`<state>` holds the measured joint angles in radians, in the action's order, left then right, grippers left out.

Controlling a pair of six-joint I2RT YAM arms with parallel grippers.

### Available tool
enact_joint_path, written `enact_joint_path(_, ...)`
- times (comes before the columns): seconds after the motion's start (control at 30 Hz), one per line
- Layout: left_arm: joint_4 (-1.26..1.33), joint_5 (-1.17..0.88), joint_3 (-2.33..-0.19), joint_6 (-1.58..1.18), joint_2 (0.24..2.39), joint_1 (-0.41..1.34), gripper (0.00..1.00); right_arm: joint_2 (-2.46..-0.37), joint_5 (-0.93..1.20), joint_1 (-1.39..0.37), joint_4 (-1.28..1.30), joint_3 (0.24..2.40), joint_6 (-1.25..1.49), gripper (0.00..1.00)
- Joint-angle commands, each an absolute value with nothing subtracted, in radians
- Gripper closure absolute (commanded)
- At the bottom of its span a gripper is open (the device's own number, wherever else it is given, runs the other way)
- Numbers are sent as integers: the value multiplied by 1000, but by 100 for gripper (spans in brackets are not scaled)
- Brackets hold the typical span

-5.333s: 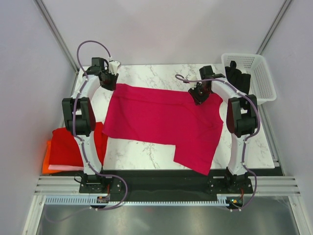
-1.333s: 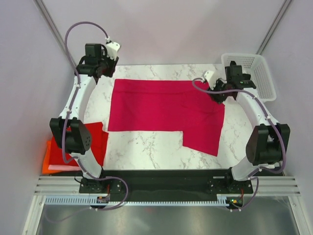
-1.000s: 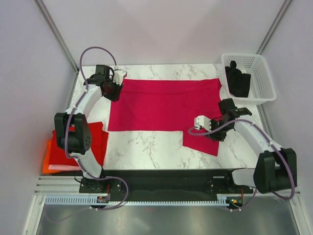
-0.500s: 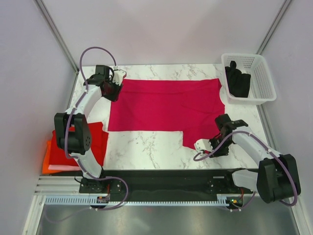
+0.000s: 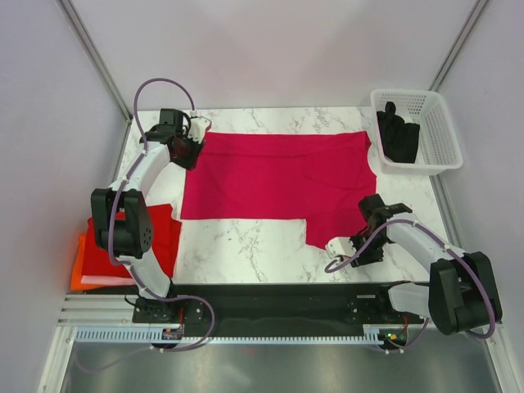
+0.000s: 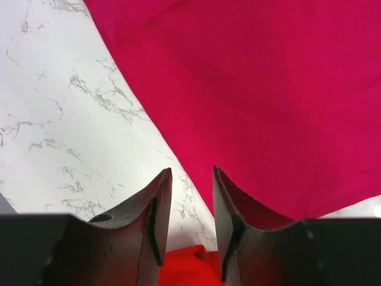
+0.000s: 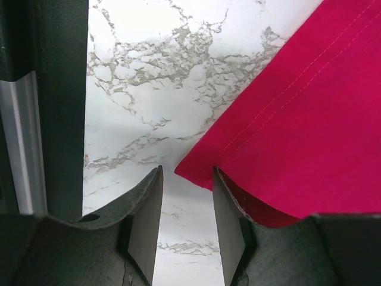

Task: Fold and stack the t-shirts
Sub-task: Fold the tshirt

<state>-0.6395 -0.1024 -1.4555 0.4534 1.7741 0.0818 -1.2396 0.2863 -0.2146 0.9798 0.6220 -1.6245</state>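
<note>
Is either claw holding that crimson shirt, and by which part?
Nothing is held: the left gripper and right gripper stand open at the edges of the crimson t-shirt.

A robotics lab cell — the left arm (image 5: 143, 172) and the right arm (image 5: 422, 241) are sitting bolted to a black plate (image 5: 270, 299) at the marble table's (image 5: 246, 246) near edge, while plain walls (image 5: 270, 49) and 2 aluminium struts (image 5: 90, 45) are rising behind it.

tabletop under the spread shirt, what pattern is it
The tabletop is white marble with grey veins, clearest in the right wrist view.
</note>
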Motion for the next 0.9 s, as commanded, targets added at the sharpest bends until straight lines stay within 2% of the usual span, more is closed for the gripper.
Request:
enact_joint_path(0.0, -617, -89, -1457, 494, 1781, 69, 59, -1252, 292, -218, 947, 604, -1651, 54)
enact_joint_path(0.13, -629, -104, -1421, 528, 1761, 29, 56, -1279, 256, -221, 901, 592, -1625, 59)
enact_joint_path(0.23, -693, -136, -1407, 558, 1759, 2, 54, -1296, 245, -218, 885, 588, -1600, 76)
enact_joint_path(0.27, -712, -168, -1401, 564, 1763, -27, 54, -1296, 244, -219, 885, 589, -1589, 90)
enact_joint_path(0.33, -755, -213, -1388, 578, 1759, -47, 53, -1292, 244, -219, 885, 591, -1577, 100)
enact_joint_path(0.53, -799, -282, -1318, 604, 1747, -49, 53, -1284, 239, -219, 884, 594, -1559, 100)
enact_joint_path(0.87, -830, -232, -1276, 624, 1799, -49, 57, -1333, 239, -219, 876, 652, -1525, 100)
